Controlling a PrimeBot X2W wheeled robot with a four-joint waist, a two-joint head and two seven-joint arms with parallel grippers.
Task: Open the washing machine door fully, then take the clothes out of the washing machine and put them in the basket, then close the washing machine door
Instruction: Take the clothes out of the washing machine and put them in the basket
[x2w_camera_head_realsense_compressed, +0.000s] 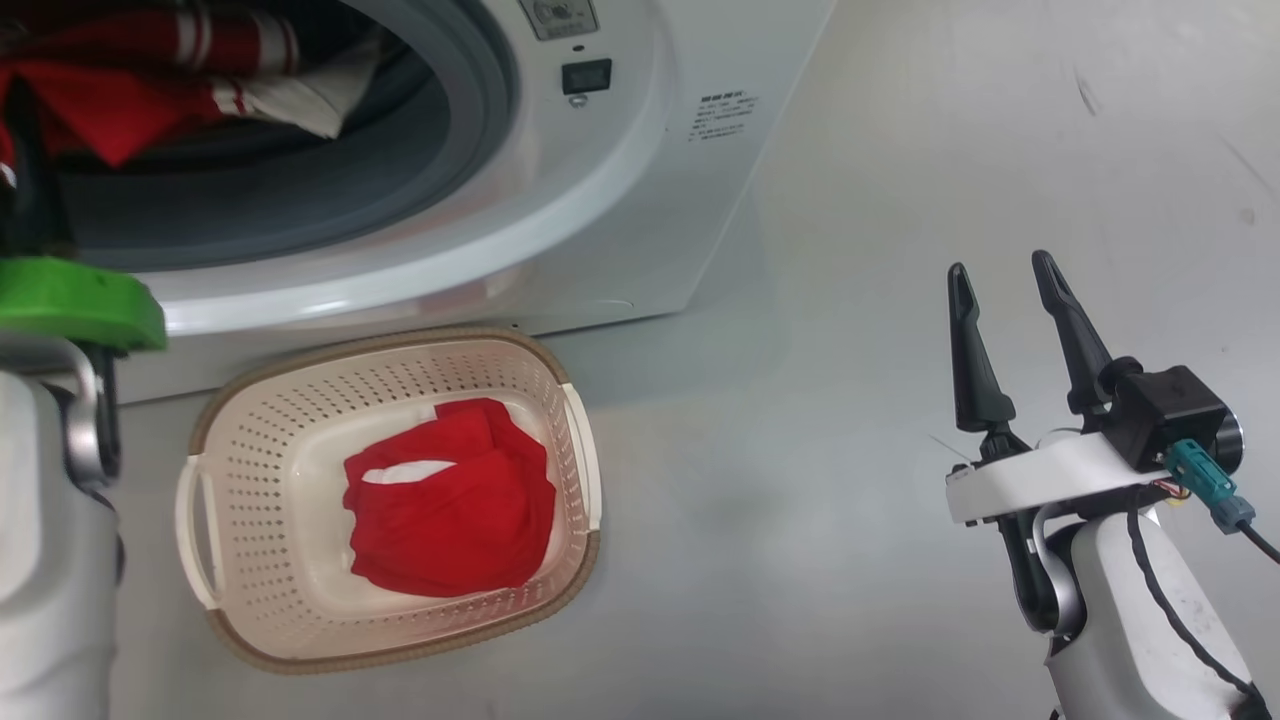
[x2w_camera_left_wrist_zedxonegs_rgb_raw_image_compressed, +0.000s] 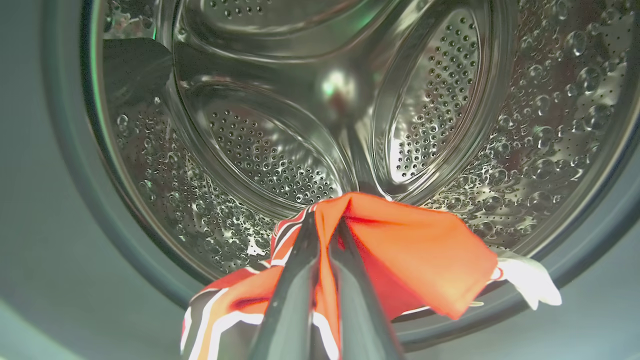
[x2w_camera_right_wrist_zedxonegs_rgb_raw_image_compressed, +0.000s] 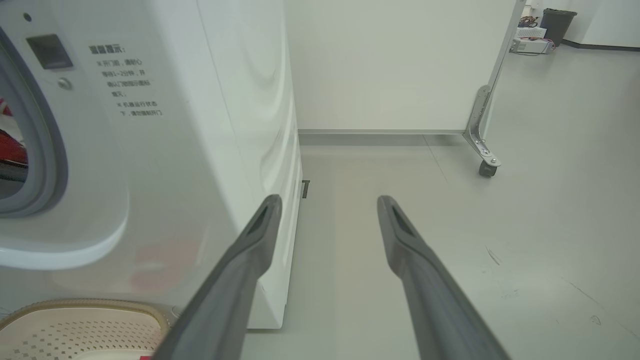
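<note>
The washing machine (x2w_camera_head_realsense_compressed: 600, 200) stands open; its door is out of view. A red garment with white stripes (x2w_camera_head_realsense_compressed: 120, 90) hangs at the drum's mouth, over the grey gasket (x2w_camera_head_realsense_compressed: 300, 200). In the left wrist view my left gripper (x2w_camera_left_wrist_zedxonegs_rgb_raw_image_compressed: 325, 220) is shut on this red garment (x2w_camera_left_wrist_zedxonegs_rgb_raw_image_compressed: 415, 250), held up in front of the steel drum (x2w_camera_left_wrist_zedxonegs_rgb_raw_image_compressed: 280, 155). The cream basket (x2w_camera_head_realsense_compressed: 575, 430) sits on the floor below the opening with another red garment (x2w_camera_head_realsense_compressed: 450, 510) lying in it. My right gripper (x2w_camera_head_realsense_compressed: 1003, 265) hangs open over the floor to the right, nothing between its fingers (x2w_camera_right_wrist_zedxonegs_rgb_raw_image_compressed: 260, 235).
My left forearm (x2w_camera_head_realsense_compressed: 50, 520) with its green collar rises at the left edge beside the basket. Right of the machine, a white panel on a castor (x2w_camera_right_wrist_zedxonegs_rgb_raw_image_compressed: 487, 167) stands further back, with a dark bin (x2w_camera_right_wrist_zedxonegs_rgb_raw_image_compressed: 557, 20) far behind. The basket's rim (x2w_camera_right_wrist_zedxonegs_rgb_raw_image_compressed: 85, 305) lies well to the left of the right gripper.
</note>
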